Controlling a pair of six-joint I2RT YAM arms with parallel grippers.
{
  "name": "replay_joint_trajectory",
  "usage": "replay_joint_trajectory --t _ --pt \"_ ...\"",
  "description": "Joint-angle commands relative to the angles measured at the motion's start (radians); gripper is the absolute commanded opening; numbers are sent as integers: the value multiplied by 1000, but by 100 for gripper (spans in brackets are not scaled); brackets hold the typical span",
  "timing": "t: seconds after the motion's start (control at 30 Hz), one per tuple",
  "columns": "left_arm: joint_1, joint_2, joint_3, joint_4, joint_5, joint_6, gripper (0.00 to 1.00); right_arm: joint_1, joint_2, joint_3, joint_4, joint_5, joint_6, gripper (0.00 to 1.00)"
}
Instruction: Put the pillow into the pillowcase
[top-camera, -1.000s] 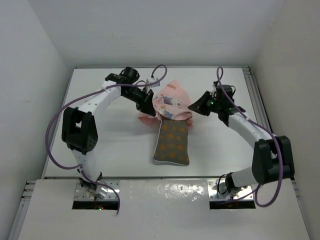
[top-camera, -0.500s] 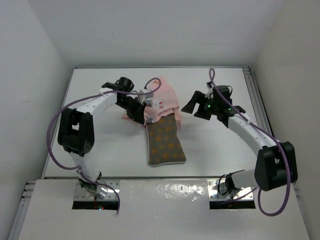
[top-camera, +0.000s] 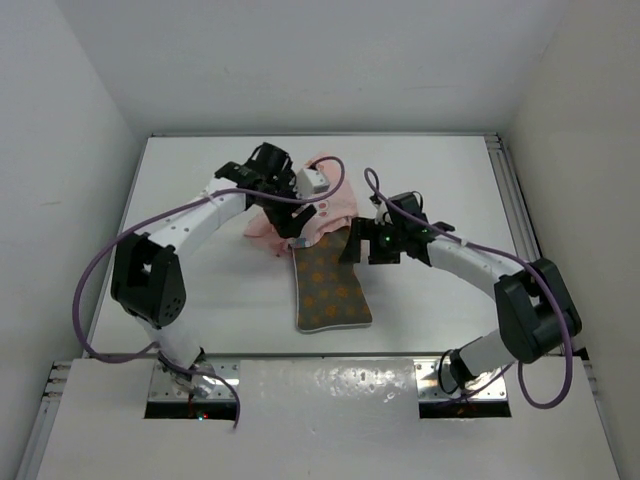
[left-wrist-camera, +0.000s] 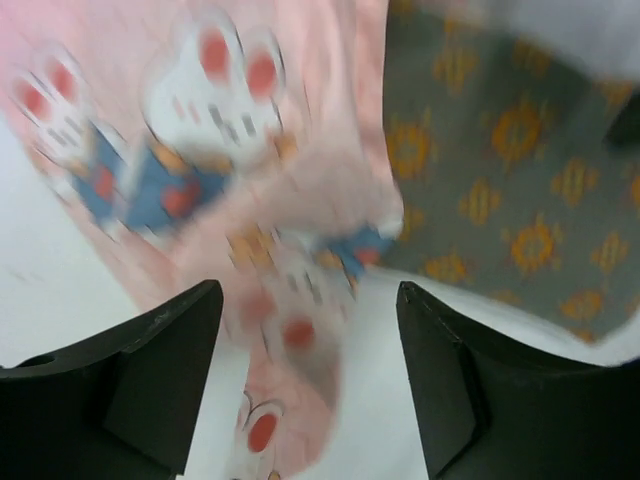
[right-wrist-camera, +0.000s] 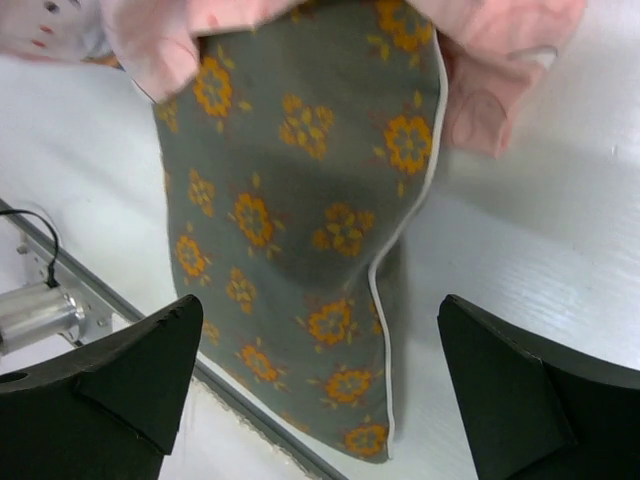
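moved: both arms swung in, let go
left jaws: open over pillowcase
right jaws: wide open over pillow

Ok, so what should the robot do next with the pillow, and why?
Probably grab the pillowcase by its mouth and tug it further over the pillow. Only the pillow's far end is covered, most of it sticks out, and both jaws are open, holding nothing.

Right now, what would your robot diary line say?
pillow: far end covered by pillowcase, rest out | left gripper: open | right gripper: open, empty
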Motion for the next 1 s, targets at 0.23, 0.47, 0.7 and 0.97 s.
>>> replay_joint_trajectory --t 0.23,0.47,0.7,0.97 --pt "-161 147 70 279 -275 -74 69 37 -162 -206 235 40 92 99" --pt "-164 198 64 320 -296 -107 52 108 -74 -211 332 60 137 98" --pt "-147 187 70 288 -67 -143 51 114 25 -240 493 52 261 75" --pt "-116 227 133 222 -23 -170 61 114 28 -232 464 80 263 69"
